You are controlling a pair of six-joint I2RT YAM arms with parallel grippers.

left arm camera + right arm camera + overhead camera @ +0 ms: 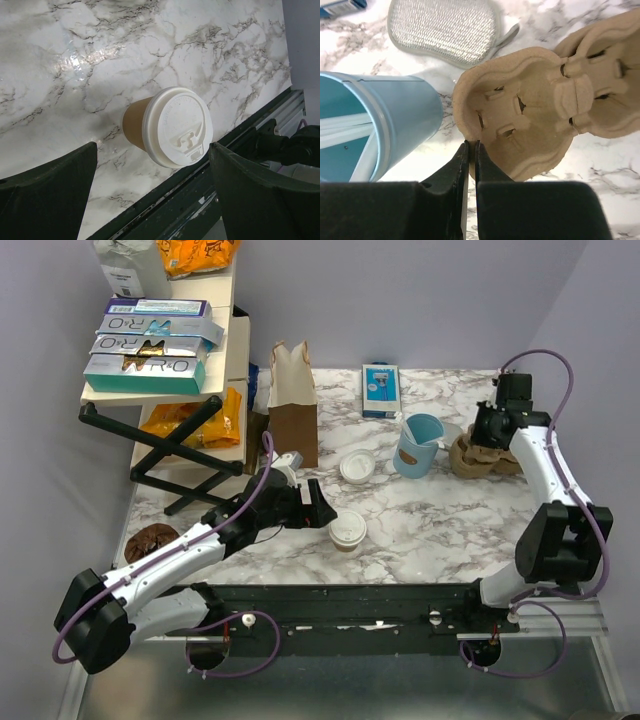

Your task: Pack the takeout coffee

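Top external shows the coffee cup (pixel 134 127) standing on the marble table (pixel 430 530), close to the near edge. Its white lid (pixel 177 127) is on. The left gripper (pixel 320 506) is just to the left of the cup. Its two fingers are spread wide apart and hold nothing. From the left wrist, the cup sits a little past the fingertips, in line with the gap between them, and nothing touches it.

Farther back on the right side, the right gripper (pixel 471 146) is pinched tight on the thin rim of the brown cup carrier (pixel 530 115). A blue mug (pixel 395 125) stands just beside the carrier, on its left. Behind them lies a gray scrub pad (pixel 445 27). A brown paper bag (pixel 293 410) and a blue box (pixel 381 392) are at the far side of the table.
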